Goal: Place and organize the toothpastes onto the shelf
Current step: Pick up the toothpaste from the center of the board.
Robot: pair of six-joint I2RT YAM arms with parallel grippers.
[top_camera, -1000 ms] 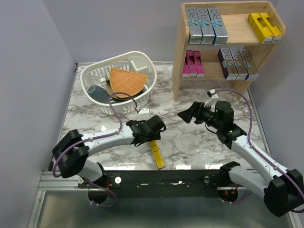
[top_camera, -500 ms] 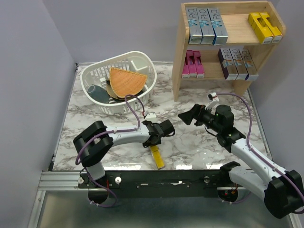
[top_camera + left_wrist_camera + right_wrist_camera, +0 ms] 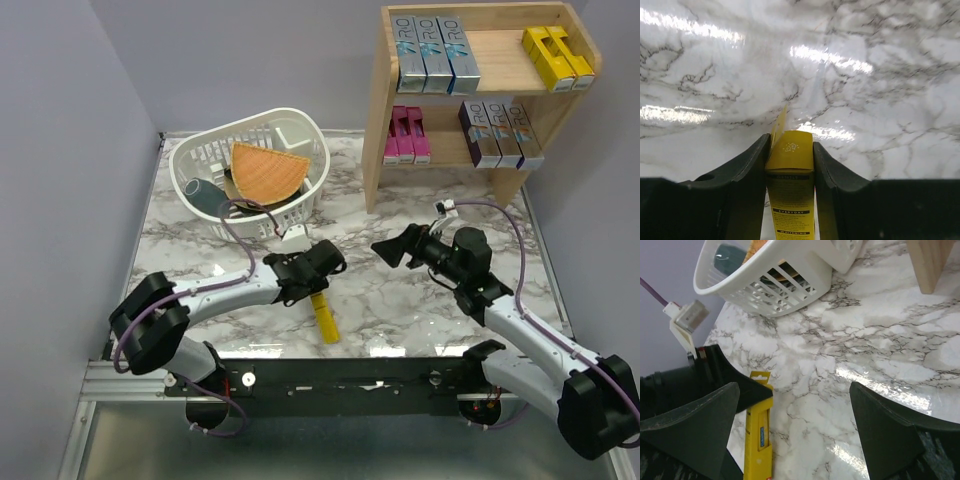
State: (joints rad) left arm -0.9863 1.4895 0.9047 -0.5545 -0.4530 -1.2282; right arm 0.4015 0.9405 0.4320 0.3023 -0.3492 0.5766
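Over the last second the left gripper (image 3: 318, 264) has gone from spread wide above the yellow toothpaste (image 3: 324, 319) to pressed together on it. The left wrist view shows both fingers (image 3: 747, 185) flat against the carton's (image 3: 790, 200) long sides, its flap end poking out past the tips. In the top view the carton lies low and centre in the frame on the marble table (image 3: 200, 240), its lower end now a little higher in the frame and angled slightly differently than 1 second ago, so the pinch seems to have nudged it. Whether it has left the surface I cannot tell.

The right gripper (image 3: 392, 246) hangs spread wide, right of centre, holding nothing, as it did 1 second ago.

The shelf (image 3: 380, 110), upper right of the frame, already carries blue-silver cartons (image 3: 435, 52) and yellow ones (image 3: 557, 55) on top, pink (image 3: 406, 135) and purple-silver (image 3: 500, 132) below. With this grip made, the last loose carton in view looks ready to be lifted, probably towards the yellow group
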